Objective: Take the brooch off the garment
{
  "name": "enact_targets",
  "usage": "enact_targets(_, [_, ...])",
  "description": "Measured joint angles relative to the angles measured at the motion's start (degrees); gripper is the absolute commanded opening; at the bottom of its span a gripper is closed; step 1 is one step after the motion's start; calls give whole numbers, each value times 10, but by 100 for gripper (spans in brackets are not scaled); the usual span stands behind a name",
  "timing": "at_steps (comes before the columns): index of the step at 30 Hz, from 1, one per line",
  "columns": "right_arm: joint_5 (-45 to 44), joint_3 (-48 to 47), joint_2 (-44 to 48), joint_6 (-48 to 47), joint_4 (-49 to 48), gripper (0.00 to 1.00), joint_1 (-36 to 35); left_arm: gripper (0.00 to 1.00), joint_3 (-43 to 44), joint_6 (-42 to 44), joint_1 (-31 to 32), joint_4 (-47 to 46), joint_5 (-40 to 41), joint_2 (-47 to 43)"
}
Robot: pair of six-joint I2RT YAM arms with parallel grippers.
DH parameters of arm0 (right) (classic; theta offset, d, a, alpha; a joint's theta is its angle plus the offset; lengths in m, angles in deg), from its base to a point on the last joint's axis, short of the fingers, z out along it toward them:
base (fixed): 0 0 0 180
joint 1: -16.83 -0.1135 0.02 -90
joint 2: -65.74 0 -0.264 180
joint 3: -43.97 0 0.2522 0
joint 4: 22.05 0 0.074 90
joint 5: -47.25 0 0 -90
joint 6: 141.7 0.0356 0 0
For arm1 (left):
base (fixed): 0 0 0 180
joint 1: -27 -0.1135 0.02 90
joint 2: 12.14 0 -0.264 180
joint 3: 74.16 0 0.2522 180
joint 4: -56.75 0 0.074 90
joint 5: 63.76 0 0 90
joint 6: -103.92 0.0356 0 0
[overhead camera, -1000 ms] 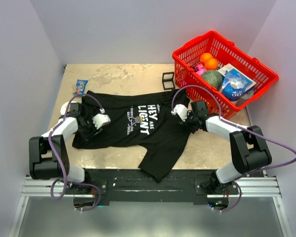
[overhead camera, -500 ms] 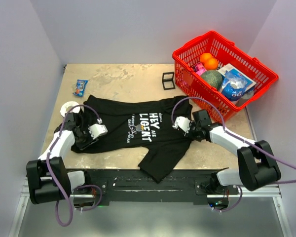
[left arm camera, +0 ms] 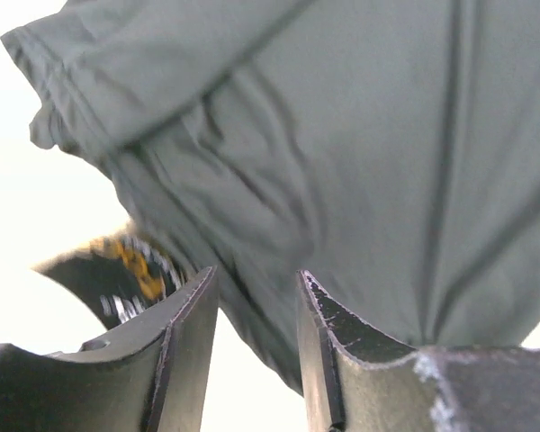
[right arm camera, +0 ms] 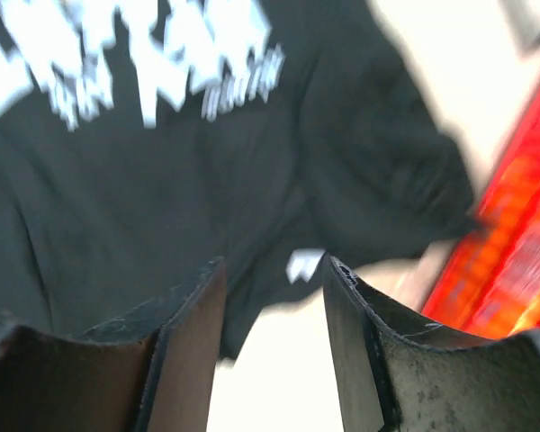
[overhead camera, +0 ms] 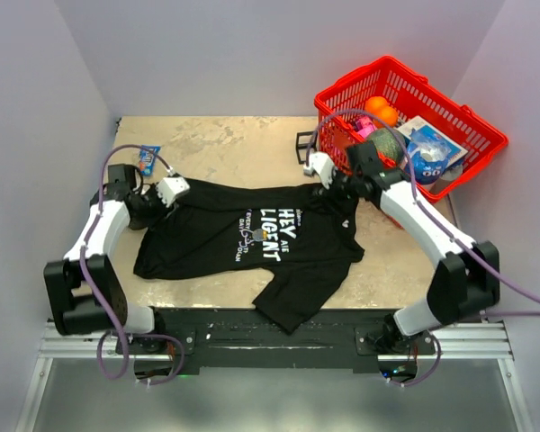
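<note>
The garment, a black T-shirt (overhead camera: 252, 238) with white lettering, lies spread flat on the table. The brooch (overhead camera: 257, 236) is a tiny grey piece beside the lettering on the chest. My left gripper (overhead camera: 162, 202) is over the far corner of the shirt's hem. In the left wrist view its jaws (left arm camera: 256, 279) stand apart, with the shirt's edge (left arm camera: 342, 162) beyond them. My right gripper (overhead camera: 331, 187) is over the shirt's upper right edge. In the right wrist view it (right arm camera: 274, 265) is open above the fabric (right arm camera: 117, 198) and a white label (right arm camera: 303, 264). The brooch is in neither wrist view.
A red basket (overhead camera: 472, 135) of fruit and packets stands at the far right, close to my right arm; its red wall (right arm camera: 513, 261) shows in the right wrist view. A black wire cube frame (overhead camera: 306, 147) and a blue snack packet (overhead camera: 148, 159) lie beyond the shirt.
Both arms swung towards the near edge, then out to the far side. The shirt shifted with them and now lies flatter and wider. A pale round thing at the left is now hidden.
</note>
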Motion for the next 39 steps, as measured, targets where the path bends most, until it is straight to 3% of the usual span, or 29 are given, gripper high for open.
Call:
enact_targets(3, [36,-103,-77,26,-4,51,-16,45,55,-33,1,-2,-45,67])
enact_targets(8, [89,-168,-180,39,-28,51,-57,45,154,-144,14,-38,-122,128])
enact_targets(15, [139,-181,-299,67,-124,59,-114,44,146,-363,27,-135,-173,164])
enact_targets(18, [142,-185,-331,70,-153,59,-139,44,136,-408,29,-155,-183,177])
enact_targets(25, [167,-207,-382,101,-175,62,-183,43,121,-434,42,-165,-198,186])
enact_targets(39, [166,-201,-384,144,-172,60,-177,43,91,-436,47,-185,-185,186])
